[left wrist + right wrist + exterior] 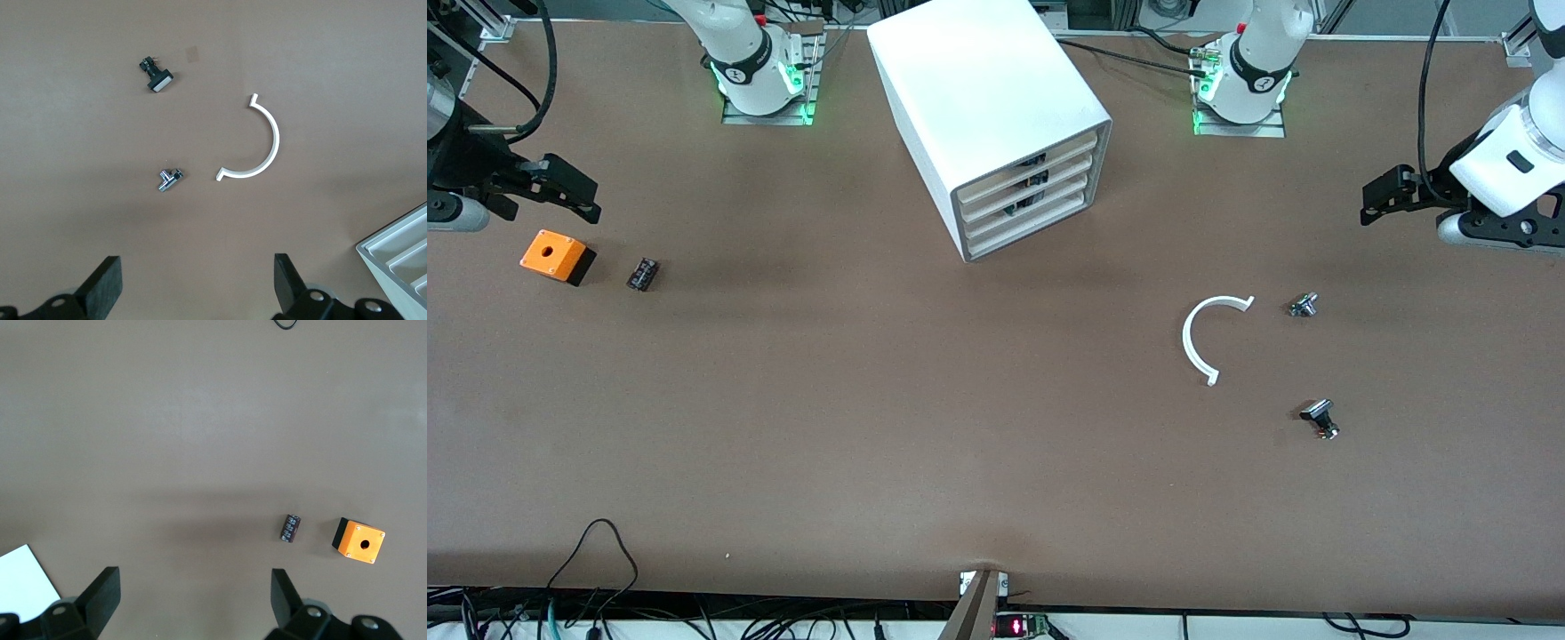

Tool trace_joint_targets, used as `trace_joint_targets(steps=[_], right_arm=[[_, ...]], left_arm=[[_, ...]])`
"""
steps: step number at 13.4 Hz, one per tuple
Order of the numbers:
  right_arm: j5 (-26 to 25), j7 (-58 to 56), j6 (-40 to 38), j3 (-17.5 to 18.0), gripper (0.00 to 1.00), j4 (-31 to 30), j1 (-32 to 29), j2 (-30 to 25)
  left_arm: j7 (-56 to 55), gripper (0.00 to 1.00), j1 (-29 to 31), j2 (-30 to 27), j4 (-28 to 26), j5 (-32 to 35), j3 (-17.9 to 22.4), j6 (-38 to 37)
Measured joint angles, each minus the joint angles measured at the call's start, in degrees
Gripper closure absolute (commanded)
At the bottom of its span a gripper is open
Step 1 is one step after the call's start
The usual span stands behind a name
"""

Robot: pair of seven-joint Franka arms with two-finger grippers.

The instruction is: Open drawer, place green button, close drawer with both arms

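The white cabinet (987, 98) stands at the back middle of the table, and a corner of it shows in the left wrist view (400, 253). Its lowest drawer (1032, 233) is shut, like the three above it. No green-capped button shows in any view. My left gripper (1385, 197) hangs open and empty over the left arm's end of the table; in the left wrist view (198, 283) its jaws stand wide apart. My right gripper (574, 191) hangs open and empty over the right arm's end, also wide in the right wrist view (195, 597).
A white half-ring (1199, 342), a silver small part (1303, 305) and a black-capped small part (1320, 418) lie toward the left arm's end. An orange box (558, 256) and a small dark part (642, 274) lie under the right gripper.
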Motion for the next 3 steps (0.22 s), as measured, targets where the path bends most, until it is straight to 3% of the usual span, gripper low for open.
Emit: trace_joint_targets(steps=[3], right_arm=[[0.0, 0.0, 0.0, -0.01, 0.0, 0.1, 0.0, -0.26]], left_arm=[[-0.24, 0.01, -0.04, 0.0, 0.04, 0.0, -0.01, -0.08]])
